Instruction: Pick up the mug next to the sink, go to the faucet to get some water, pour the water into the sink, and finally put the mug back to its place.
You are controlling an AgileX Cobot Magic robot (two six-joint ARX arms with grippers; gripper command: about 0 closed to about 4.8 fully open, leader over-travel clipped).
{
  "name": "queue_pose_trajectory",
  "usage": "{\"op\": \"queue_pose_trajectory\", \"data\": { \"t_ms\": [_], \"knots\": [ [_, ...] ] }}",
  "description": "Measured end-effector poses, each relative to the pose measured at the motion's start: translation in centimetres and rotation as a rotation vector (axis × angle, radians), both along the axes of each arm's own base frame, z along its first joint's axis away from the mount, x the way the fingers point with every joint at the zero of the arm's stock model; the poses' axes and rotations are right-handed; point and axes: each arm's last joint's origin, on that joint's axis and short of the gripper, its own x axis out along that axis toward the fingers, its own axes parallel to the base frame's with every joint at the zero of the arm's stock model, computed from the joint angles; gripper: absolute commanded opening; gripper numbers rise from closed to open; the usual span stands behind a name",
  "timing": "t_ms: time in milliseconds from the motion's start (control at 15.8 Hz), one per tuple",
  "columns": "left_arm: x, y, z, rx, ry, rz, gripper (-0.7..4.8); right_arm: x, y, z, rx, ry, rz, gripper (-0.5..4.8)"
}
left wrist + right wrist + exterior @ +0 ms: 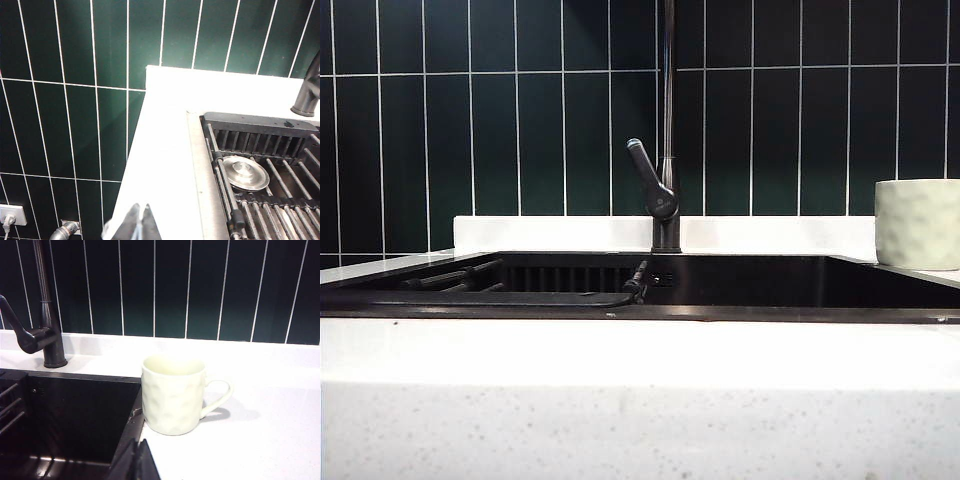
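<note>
1. Dark fingertips of the right gripper are pressed together on nothing, poised near the mug without touching it.
2. The left gripper is likewise closed and empty, hanging over the white countertop beside the sink.
3. The mug stands upright on the counter just beside the basin's edge, handle pointing away from it.
4. The faucet is untouched, so seemingly every step remains: grasping, filling, pouring, returning.
</note>
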Motion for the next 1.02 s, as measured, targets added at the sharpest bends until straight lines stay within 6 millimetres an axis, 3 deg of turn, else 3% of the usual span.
{"op": "queue_pose_trajectory", "data": {
  "t_ms": [698,888,1015],
  "knots": [
    [0.0,0.0,0.1,-0.005,-0.003,-0.003,-0.03,0.0,0.1,0.1,0.049,-0.005,0.017,-0.06],
    [-0.9,-0.3,3.4,-0.018,-0.099,-0.12,-0.01,-0.2,0.1,0.9,0.174,-0.059,0.04,-0.06],
    [-1.5,-0.3,5.6,-0.011,-0.16,-0.137,0.36,-0.9,0.1,3.3,0.224,-0.084,0.052,-0.06]
  ]
}}
